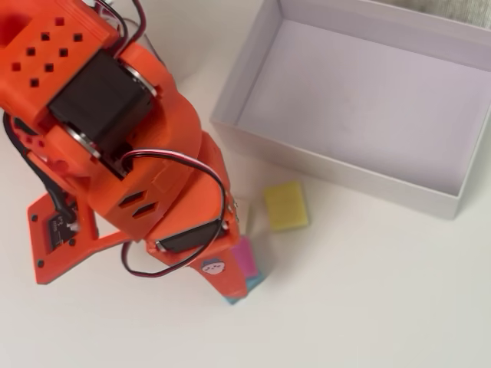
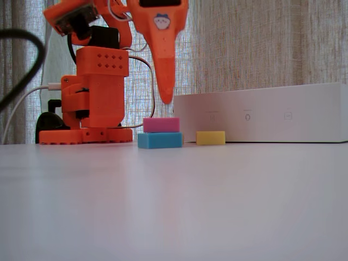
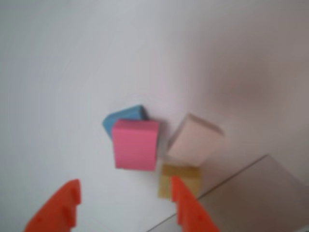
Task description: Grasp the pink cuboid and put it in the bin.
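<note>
While the gripper (image 3: 124,205) hangs with jaws apart above the pink cuboid (image 3: 135,144), which lies on 1 blue block (image 2: 160,140), I judge the step is the approach, so next it must descend and close.

You're seeing a matt foam-like pink cuboid (image 2: 161,125), a matt white cardboard bin (image 1: 249,46), a smooth orange plastic claw (image 3: 123,205), a smooth pale tabletop (image 2: 174,206)

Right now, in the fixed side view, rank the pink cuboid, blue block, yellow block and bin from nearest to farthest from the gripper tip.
1. pink cuboid, directly below the gripper.
2. blue block, under the pink one.
3. yellow block, lower right; the bin, right, is too close to rank against it.
</note>
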Available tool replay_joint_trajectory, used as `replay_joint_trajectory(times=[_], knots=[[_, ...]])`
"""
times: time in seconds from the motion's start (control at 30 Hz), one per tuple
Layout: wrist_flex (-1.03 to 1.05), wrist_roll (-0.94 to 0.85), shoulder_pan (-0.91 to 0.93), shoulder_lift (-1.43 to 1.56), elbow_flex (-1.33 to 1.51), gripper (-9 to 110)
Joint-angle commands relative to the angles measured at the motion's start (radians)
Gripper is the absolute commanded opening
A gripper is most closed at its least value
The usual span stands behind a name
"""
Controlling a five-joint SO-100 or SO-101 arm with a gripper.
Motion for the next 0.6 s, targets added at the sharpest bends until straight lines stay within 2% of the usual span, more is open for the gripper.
replay_joint_trajectory(times=[0.0,0.57], knots=[[-0.006,-0.008,0.015,-0.009,-0.003,23],[-0.086,-0.026,0.038,-0.095,-0.006,22]])
